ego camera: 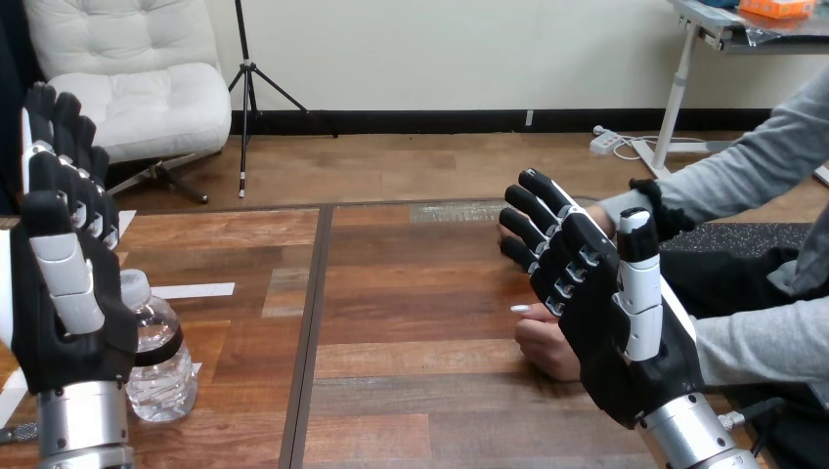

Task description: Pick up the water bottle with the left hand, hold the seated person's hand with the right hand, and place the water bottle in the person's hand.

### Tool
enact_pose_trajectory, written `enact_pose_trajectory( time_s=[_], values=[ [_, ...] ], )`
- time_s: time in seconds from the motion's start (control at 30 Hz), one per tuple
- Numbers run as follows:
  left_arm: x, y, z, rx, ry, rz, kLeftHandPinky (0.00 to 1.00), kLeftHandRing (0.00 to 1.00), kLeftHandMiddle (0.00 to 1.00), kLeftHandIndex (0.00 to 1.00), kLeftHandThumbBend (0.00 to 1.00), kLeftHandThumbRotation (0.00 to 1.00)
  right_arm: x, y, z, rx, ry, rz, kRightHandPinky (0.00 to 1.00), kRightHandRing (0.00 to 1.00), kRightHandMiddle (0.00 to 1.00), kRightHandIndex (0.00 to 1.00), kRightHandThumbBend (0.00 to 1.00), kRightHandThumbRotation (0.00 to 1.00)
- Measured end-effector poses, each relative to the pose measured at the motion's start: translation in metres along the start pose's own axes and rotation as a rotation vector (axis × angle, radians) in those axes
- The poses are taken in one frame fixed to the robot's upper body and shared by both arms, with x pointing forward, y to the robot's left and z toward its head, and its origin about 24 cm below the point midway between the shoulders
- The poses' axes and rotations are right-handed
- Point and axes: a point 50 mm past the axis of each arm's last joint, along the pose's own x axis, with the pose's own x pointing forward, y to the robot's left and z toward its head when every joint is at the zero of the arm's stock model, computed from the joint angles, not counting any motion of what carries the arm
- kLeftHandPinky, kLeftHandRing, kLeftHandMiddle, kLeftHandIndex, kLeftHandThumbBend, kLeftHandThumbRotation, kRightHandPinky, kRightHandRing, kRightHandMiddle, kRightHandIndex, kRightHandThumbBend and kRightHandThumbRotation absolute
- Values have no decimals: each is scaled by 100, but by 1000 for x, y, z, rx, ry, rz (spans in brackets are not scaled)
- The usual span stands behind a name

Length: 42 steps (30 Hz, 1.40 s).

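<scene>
A clear water bottle point(156, 357) with a white cap stands upright near the table's front left corner. My left hand point(68, 244) is raised just left of it, fingers straight and open, partly covering the bottle; I cannot tell whether it touches. My right hand point(611, 303) is open at the right, fingers stretched toward the far side. It stands in front of the person's hands. One person's hand point(545, 344) rests on the table as a loose fist, right beside my palm. Another person's hand point(504, 234) shows just past my fingertips, mostly hidden.
The wooden table point(411, 293) has a dark seam down its middle. White paper strips point(191, 290) lie at the left by the bottle. The person's grey sleeves point(753, 342) come in from the right edge.
</scene>
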Motion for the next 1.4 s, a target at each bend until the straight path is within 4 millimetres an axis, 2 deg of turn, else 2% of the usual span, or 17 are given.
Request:
enact_pose_trajectory(
  time_s=[0.97,1.4],
  values=[
    [6,10,-15,64,39,28,100,100,100,100,100,100,0,-1,-2,2,7,-4,98,97,95,94,79,100],
    [10,21,-21,122,56,79,100,100,100,100,100,99,0,-1,-2,2,7,-4,97,96,95,94,80,100]
  ],
)
